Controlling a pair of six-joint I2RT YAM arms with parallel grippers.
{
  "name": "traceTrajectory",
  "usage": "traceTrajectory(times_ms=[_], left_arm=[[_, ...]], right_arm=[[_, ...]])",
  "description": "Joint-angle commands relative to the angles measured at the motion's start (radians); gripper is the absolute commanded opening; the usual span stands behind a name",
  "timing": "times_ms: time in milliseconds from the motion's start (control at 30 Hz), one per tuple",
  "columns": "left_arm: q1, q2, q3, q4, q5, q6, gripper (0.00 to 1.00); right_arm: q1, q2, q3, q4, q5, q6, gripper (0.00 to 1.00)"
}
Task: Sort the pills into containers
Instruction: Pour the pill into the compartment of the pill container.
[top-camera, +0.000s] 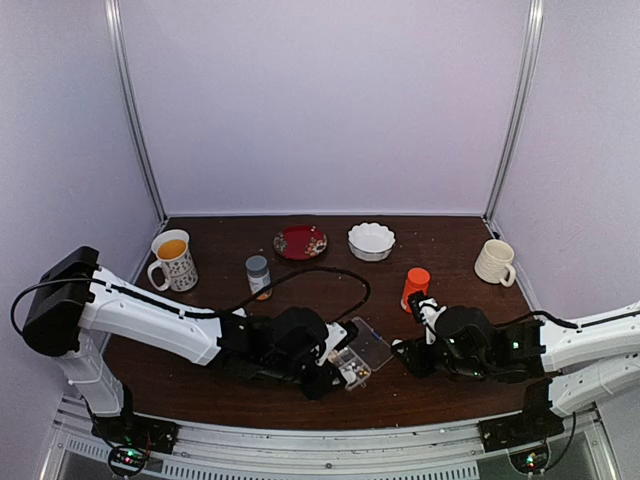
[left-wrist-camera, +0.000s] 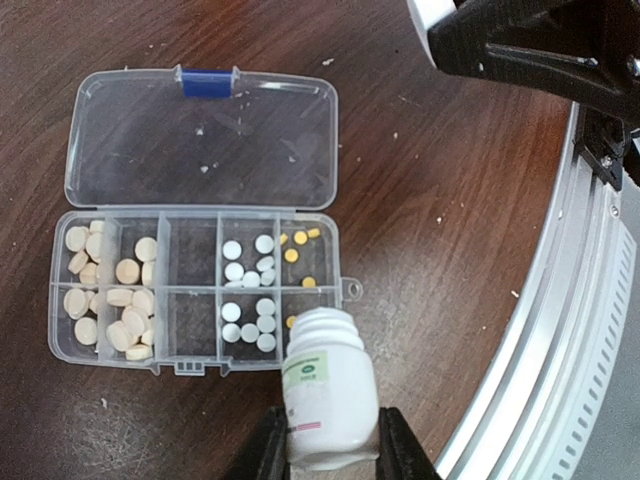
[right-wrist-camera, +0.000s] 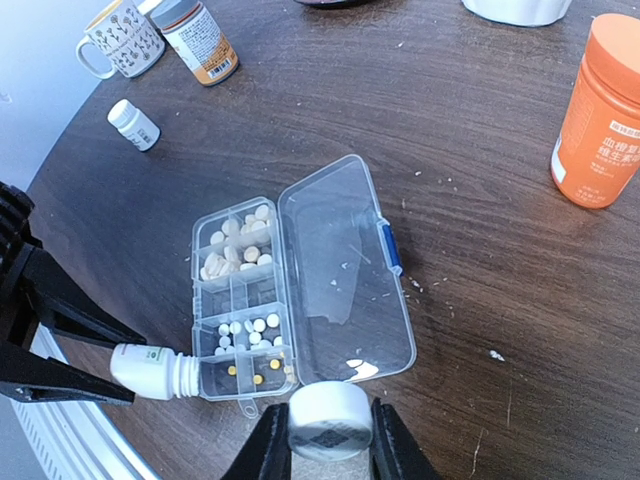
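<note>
**Operator:** Where do things stand?

**Spotter:** Your left claw (left-wrist-camera: 333, 445) is clenched on the small white bottle (left-wrist-camera: 328, 390). The bottle is tipped almost flat, its mouth at the end cell of the pill box (left-wrist-camera: 192, 250) where the yellow pills (left-wrist-camera: 291, 255) lie. The box sits open near the near edge of the bench (left-wrist-camera: 430, 200), about midway along it, with its lid (left-wrist-camera: 200, 140) folded back flat. Your right claw (right-wrist-camera: 328, 445) is clamped on the white cap (right-wrist-camera: 330, 420), near a corner of that lid.

**Operator:** What could bite me?

**Spotter:** The mouth hangs by the divider next to the white pills (left-wrist-camera: 250, 320). I judge a tilt slightly off could drop pills into the wrong cell, or over the end wall onto the bench. Tip fast and you would likely pour a heap that bounces out. I cannot tell whether the neck touches the box. If it does, a nudge could slide that light box and scatter what you have sorted. The cream pills (left-wrist-camera: 110, 290) at the box's other end look least exposed.
</note>
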Motion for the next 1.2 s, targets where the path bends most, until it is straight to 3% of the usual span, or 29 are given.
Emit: traceTrajectory(times_ms=[0,100,233,367,467,600,733,833,967,1067,1167], left_arm=[[0.004,-0.005,-0.018,0.062,0.004,-0.016,0.00],[0.004,-0.012,0.058,-0.046,-0.033,0.021,0.00],[0.003,0.005,-0.040,0.122,0.028,-0.041,0.00],[0.004,-0.004,0.045,-0.022,0.005,0.009,0.00],[0.003,-0.001,-0.013,0.050,0.013,-0.020,0.00],[0.003,0.002,0.054,-0.042,0.007,0.013,0.00],[0.003,0.022,0.014,0.005,0.024,-0.012,0.00],[0.003,0.014,0.066,-0.068,0.013,0.009,0.00],[0.005,0.002,0.004,0.012,0.007,-0.014,0.00],[0.005,0.005,0.062,-0.064,0.005,0.008,0.00],[0.005,0.010,0.008,0.010,0.007,-0.011,0.00]], right_arm=[[-0.005,0.002,0.008,0.005,-0.001,0.008,0.00],[-0.005,0.003,0.007,0.009,0.005,0.002,0.00],[-0.005,0.009,0.020,0.001,0.002,0.002,0.00],[-0.004,0.013,0.021,0.002,0.003,-0.001,0.00],[-0.004,0.011,0.016,0.004,-0.001,0.005,0.00],[-0.004,0.021,0.025,0.009,0.000,-0.006,0.00],[-0.005,0.028,0.032,0.007,-0.005,-0.003,0.00],[-0.005,0.027,0.028,0.011,-0.004,-0.004,0.00],[-0.005,0.021,0.027,0.006,-0.005,-0.002,0.00],[-0.005,0.020,0.026,0.007,-0.001,-0.004,0.00],[-0.005,0.020,0.027,0.003,-0.001,-0.004,0.00]])
